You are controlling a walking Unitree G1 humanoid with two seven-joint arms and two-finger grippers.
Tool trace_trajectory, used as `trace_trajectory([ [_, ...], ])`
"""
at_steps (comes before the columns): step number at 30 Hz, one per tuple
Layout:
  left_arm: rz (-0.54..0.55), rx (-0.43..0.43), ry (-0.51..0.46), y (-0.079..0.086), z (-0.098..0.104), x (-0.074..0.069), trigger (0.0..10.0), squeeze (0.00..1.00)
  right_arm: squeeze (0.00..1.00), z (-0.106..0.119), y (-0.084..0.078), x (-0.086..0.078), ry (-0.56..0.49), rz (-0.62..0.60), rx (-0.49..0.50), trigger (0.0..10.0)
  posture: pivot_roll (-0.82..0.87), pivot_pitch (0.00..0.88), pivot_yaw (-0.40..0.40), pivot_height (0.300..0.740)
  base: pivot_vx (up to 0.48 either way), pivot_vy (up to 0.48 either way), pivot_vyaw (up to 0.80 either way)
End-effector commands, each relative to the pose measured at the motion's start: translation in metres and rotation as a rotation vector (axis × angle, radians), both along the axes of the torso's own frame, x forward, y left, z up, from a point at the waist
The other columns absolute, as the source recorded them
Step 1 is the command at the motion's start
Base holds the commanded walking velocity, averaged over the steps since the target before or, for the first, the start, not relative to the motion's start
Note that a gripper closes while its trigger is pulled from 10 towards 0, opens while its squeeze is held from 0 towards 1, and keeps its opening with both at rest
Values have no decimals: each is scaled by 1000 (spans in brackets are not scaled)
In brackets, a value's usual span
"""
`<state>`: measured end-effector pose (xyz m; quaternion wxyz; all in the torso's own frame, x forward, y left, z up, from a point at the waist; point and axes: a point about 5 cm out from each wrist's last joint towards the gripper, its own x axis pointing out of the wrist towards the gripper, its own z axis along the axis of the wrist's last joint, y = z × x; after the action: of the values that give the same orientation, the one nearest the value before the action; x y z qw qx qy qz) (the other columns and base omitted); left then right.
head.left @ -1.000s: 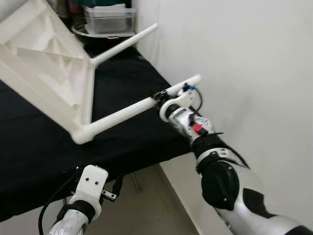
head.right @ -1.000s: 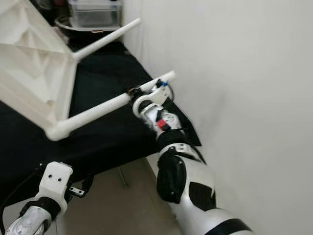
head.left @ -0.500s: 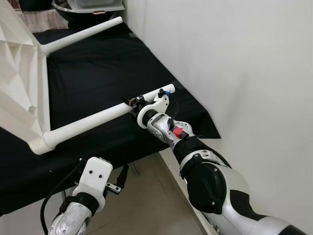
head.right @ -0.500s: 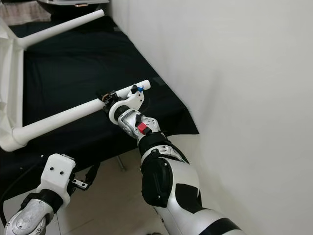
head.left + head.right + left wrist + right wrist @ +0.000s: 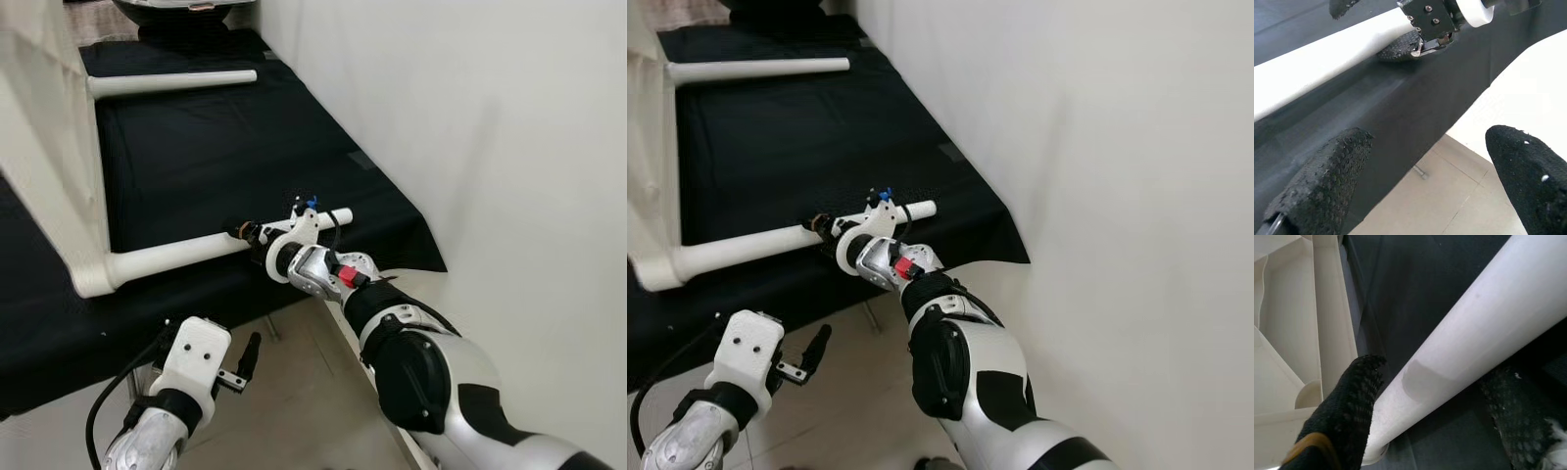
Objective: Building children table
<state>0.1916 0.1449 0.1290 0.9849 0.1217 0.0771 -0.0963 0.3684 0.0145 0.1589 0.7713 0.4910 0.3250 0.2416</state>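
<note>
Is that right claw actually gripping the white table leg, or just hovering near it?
Not gripping. In the right wrist view both black fingers stand open around the white leg, a gap visible beside the right one.

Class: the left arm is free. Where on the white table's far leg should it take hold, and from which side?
Mid-shaft on the far leg, coming from above. It is a bare round tube lying level over the black cloth, so fingers can straddle it. The right tool straddles the near leg likewise.

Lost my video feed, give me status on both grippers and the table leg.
Right gripper open around near table leg. Left gripper open, low beside black-covered bench. Nothing blocking.
</note>
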Motion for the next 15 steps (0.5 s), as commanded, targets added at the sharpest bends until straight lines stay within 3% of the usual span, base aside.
trace_trajectory([
  [1,3,7,15,-1,-3,-2,10000,0,0,0,2,-2,7,26,10,10000,167,132,-136,740,0,0,0],
  [9,2,11,10,-3,-5,2,10000,0,0,-10,-22,-5,14,108,15,10000,146,111,-135,740,0,0,0],
  [12,1,14,8,-3,-6,6,10000,0,0,-16,-47,-18,-1,238,25,10000,139,98,-131,740,0,0,0],
  [14,1,14,8,-3,-6,6,10000,0,0,-16,-47,-18,-1,238,25,10000,139,98,-131,740,0,0,0],
  [15,2,14,9,-2,-6,8,10000,0,0,-18,-57,-27,0,268,26,10000,131,91,-129,740,0,0,0],
])
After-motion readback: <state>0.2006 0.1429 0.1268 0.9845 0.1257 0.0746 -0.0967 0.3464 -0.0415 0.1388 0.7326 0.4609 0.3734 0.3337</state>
